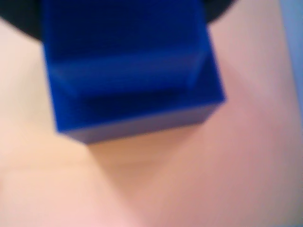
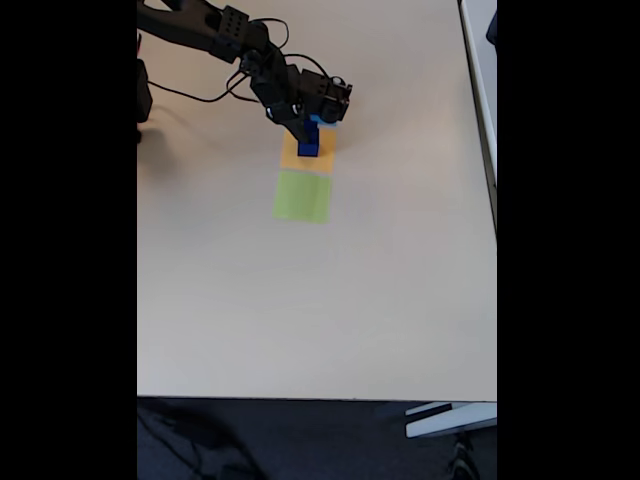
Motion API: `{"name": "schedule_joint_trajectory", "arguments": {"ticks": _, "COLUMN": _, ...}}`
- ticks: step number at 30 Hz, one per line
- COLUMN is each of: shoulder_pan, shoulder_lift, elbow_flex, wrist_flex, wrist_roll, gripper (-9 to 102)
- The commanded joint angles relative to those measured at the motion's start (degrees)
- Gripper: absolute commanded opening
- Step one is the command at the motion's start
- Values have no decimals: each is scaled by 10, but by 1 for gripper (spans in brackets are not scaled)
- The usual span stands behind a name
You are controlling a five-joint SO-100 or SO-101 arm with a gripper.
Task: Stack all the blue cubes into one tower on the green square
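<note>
**Layout on the table**

In the fixed view: arm point(image 2: 215, 35) reaching in from the upper left across the table point(image 2: 320, 300). Gripper point(image 2: 305, 135) over the orange square point(image 2: 296, 156), with a blue cube point(image 2: 310, 145) at its tip, above that square. Green square point(image 2: 303, 196) directly below the orange square, edge to edge. In the wrist view: blue cube point(image 1: 128, 85) at top centre, close to the camera, table beneath.
</note>
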Motion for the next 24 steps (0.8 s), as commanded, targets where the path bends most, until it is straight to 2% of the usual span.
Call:
{"name": "schedule_joint_trajectory", "arguments": {"ticks": 1, "shoulder_pan": 6, "shoulder_lift": 4, "elbow_flex": -4, "wrist_flex": -13, "wrist_roll": -7, "gripper": 0}}
{"name": "schedule_joint_trajectory", "arguments": {"ticks": 24, "shoulder_pan": -1, "shoulder_lift": 5, "elbow_flex": -3, "wrist_flex": -13, "wrist_roll": 1, "gripper": 5}}
